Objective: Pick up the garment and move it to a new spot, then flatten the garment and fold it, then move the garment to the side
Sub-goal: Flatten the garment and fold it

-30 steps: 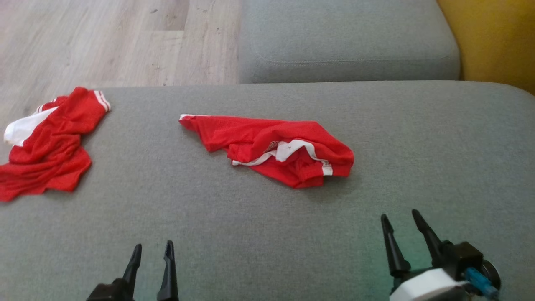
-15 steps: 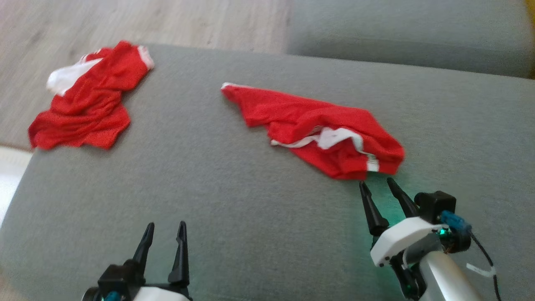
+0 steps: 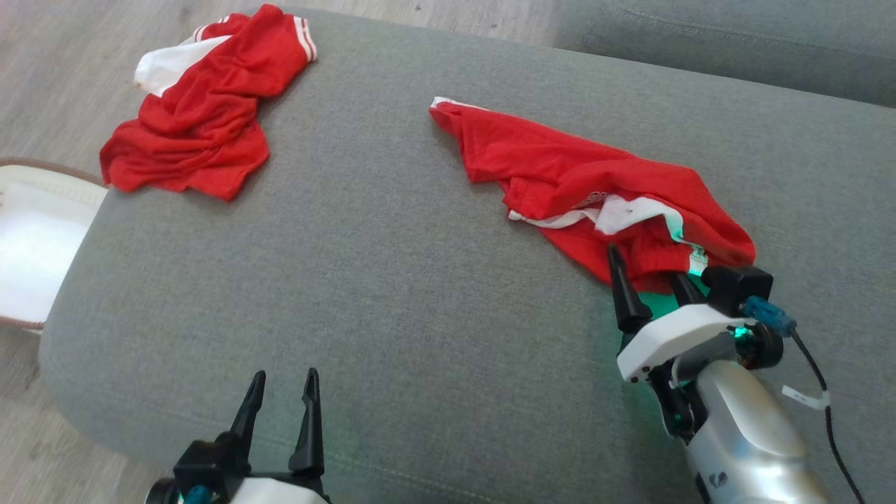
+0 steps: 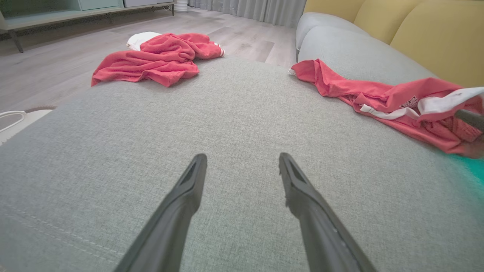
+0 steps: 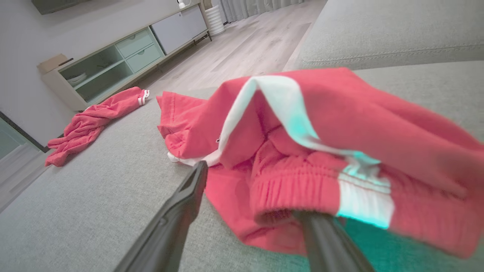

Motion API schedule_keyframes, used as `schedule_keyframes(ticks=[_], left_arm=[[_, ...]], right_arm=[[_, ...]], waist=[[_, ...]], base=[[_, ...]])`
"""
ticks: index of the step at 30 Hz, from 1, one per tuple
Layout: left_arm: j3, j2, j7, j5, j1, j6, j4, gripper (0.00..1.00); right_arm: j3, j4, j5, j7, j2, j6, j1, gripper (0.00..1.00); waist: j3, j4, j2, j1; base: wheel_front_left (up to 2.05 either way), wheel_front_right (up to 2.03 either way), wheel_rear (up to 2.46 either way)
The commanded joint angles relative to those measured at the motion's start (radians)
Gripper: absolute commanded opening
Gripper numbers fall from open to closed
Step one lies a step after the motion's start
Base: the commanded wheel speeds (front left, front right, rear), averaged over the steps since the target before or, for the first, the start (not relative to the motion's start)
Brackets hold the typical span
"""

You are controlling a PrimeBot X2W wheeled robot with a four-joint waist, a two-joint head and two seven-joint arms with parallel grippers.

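Jaws wide, the right tool (image 3: 645, 269) now reaches the red garment (image 3: 581, 175) crumpled on the grey sofa (image 3: 385, 294), one finger sliding under its hem for the pickup; the left tool (image 3: 281, 381) idles, equally wide.

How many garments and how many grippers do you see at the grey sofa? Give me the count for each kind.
Red garments: 2, the left garment and the right garment
Grippers: 2, left gripper and right gripper
Total: 4
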Motion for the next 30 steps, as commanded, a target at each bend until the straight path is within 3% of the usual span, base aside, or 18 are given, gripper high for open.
schedule_keyframes(ticks=[1,3,4,5,11,18,26,30], left_arm=[[0.033,0.006,-0.012,0.009,-0.051,-0.004,-0.021,1.00],[0.034,0.004,-0.013,0.010,-0.053,-0.005,-0.019,1.00],[0.035,0.004,-0.014,0.011,-0.054,-0.005,-0.018,1.00],[0.036,0.004,-0.014,0.012,-0.054,-0.004,-0.017,1.00],[0.042,0.006,-0.016,0.012,-0.046,-0.005,-0.012,1.00],[0.047,0.008,-0.017,0.009,-0.030,-0.001,-0.012,1.00],[0.046,0.012,-0.018,0.006,-0.022,0.002,-0.018,1.00],[0.042,0.015,-0.017,0.010,-0.029,0.001,-0.022,1.00]], right_arm=[[0.024,-0.010,0.001,-0.017,-0.002,0.008,-0.029,0.87],[0.025,0.007,-0.004,-0.026,-0.002,0.008,-0.043,0.44],[0.022,0.012,-0.007,-0.031,-0.002,0.008,-0.049,0.15],[0.019,0.015,-0.007,-0.035,-0.002,0.008,-0.054,0.00],[0.024,-0.017,-0.015,-0.048,-0.002,0.008,-0.045,0.00],[0.054,-0.141,-0.061,-0.012,-0.009,0.008,0.039,0.00],[0.034,-0.364,-0.084,0.164,-0.163,0.008,0.205,0.00],[-0.007,-0.416,-0.089,0.224,-0.226,0.008,0.272,0.00]], waist=[[-0.002,-0.008,0.0000,-0.0002],[-0.003,-0.019,0.0000,-0.0002],[-0.003,-0.026,0.0000,-0.0002],[-0.004,-0.033,0.0000,-0.0002],[-0.026,-0.090,0.0000,-0.0002],[-0.068,-0.162,0.0000,-0.0002],[-0.081,-0.203,0.0000,-0.0002],[-0.059,-0.203,0.0000,-0.0002]], base=[[0.00,0.00,0.00],[0.00,0.00,0.00],[0.00,0.00,0.00],[0.00,0.00,0.00],[0.00,0.00,0.00],[0.00,0.00,0.00],[0.00,0.00,0.00],[0.00,0.00,0.00]])
